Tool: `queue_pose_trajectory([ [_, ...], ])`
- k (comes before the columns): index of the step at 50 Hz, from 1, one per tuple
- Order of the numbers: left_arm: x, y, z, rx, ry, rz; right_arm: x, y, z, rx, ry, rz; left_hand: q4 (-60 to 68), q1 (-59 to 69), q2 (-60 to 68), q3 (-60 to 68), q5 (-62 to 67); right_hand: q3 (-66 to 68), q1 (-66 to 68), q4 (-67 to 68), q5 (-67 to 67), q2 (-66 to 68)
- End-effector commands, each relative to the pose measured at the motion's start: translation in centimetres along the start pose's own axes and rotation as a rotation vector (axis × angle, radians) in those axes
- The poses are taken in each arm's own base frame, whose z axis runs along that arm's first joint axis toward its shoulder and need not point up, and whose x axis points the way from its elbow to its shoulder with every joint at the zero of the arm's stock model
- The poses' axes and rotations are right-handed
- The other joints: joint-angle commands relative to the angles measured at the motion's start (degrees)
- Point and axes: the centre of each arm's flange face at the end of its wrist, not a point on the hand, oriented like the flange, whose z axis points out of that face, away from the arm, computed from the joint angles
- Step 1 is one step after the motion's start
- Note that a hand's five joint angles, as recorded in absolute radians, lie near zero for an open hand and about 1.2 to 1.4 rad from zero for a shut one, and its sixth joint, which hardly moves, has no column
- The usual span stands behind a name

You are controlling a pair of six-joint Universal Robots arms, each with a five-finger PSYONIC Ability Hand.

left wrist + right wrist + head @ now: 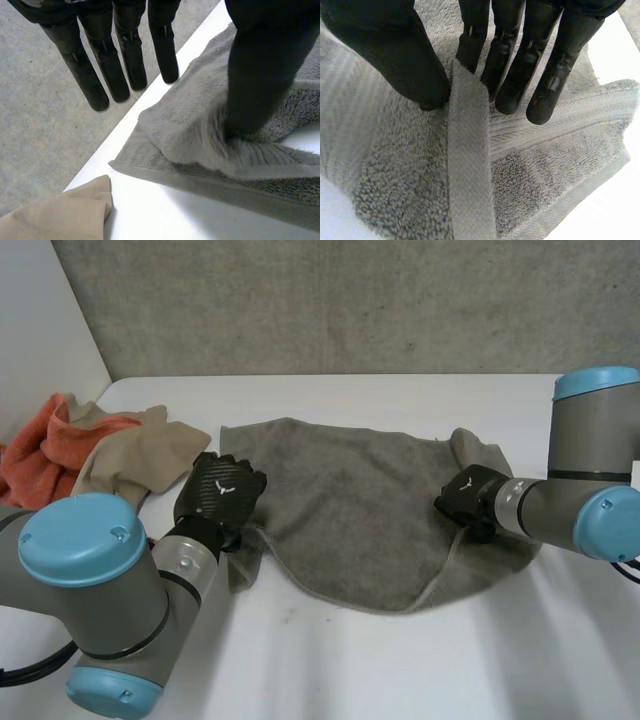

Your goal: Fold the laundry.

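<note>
**Left hand [222, 490] open, right hand [468, 502] pinching towel [350, 500] spread on table [400, 670]**

Left wrist view adds straight fingers [132, 55], thumb pressing the bunched corner; right wrist view, a hem ridge nipped between thumb and fingers [562, 65].

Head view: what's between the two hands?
In the head view, only the grey towel, its middle spread with nothing on it; the left hand is at one side edge, the right hand at the other.

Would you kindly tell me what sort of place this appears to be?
Probably a robotics lab or test bench, not a home: a white table against a rough concrete wall, robot arms over a grey towel, more laundry piled aside.
</note>
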Motion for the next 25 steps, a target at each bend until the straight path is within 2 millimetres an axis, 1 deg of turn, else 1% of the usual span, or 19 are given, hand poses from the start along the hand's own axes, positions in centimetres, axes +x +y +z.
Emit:
queue_pose_trajectory([
  [1,-0.3,0.2,-0.3,-0.03,0.002,-0.009,0.5,-0.9,-1.8,0.038,0.032,0.071,-8.5,-7.6,-8.7,-8.9,-8.4,14.4,24.8,14.2,15.5,13.9],
  [2,-0.5,0.2,-0.4,-0.04,0.001,-0.01,0.6,-0.9,-2.1,0.041,0.04,0.071,-12.3,-11.4,-12.5,-12.7,-12.3,14.4,24.8,14.2,15.5,13.9],
  [4,-0.7,0.2,-0.5,-0.05,0.0,-0.012,0.9,-0.8,-2.6,0.044,0.06,0.075,-15.5,-14.6,-15.7,-15.9,-15.5,14.4,24.8,14.2,15.5,13.9],
  [6,-1.1,0.0,-0.8,-0.06,-0.003,-0.022,2.0,0.1,-3.3,0.034,0.105,0.093,-17.4,-16.5,-17.6,-17.8,-17.3,14.4,24.8,14.2,15.5,13.9],
  [8,-1.4,0.1,-0.9,-0.076,-0.006,-0.039,2.4,1.0,-3.8,0.015,0.118,0.111,-17.6,-16.7,-17.8,-18.0,-17.5,14.4,24.8,14.2,15.5,13.9],
  [9,-1.6,0.2,-1.0,-0.084,-0.006,-0.052,2.5,1.9,-4.3,-0.006,0.122,0.132,-17.9,-17.0,-18.1,-18.3,-17.8,14.4,24.8,14.2,15.5,13.9],
  [11,-2.0,0.8,-1.3,-0.126,-0.008,-0.099,2.5,2.7,-4.9,-0.026,0.128,0.151,-18.1,-17.2,-18.3,-18.5,-18.0,14.4,24.8,14.2,15.5,13.9],
  [12,-2.1,1.1,-1.4,-0.142,-0.009,-0.116,2.8,3.4,-5.5,-0.036,0.146,0.166,-18.1,-17.2,-18.3,-18.5,-18.0,14.4,24.8,14.2,15.5,13.9],
  [15,-2.9,1.6,-1.5,-0.179,-0.026,-0.19,3.5,4.6,-6.2,-0.048,0.197,0.197,-18.2,-17.3,-18.4,-18.6,-18.2,14.4,24.8,14.2,15.5,13.9],
  [16,-3.0,1.7,-1.5,-0.187,-0.031,-0.206,3.9,5.3,-6.7,-0.051,0.236,0.222,-18.2,-17.3,-18.4,-18.7,-18.2,14.4,24.8,14.2,15.5,13.9],
  [20,-3.9,2.5,-1.5,-0.224,-0.055,-0.282,4.6,6.5,-7.3,-0.042,0.325,0.26,-18.2,-17.3,-18.4,-18.7,-18.2,14.4,24.8,14.2,15.5,13.9],
  [25,-4.7,3.0,-1.2,-0.239,-0.084,-0.344,4.7,7.6,-7.3,-0.036,0.38,0.266,-17.7,-16.8,-17.9,-18.2,-17.7,14.4,24.8,14.2,15.5,13.9],
])
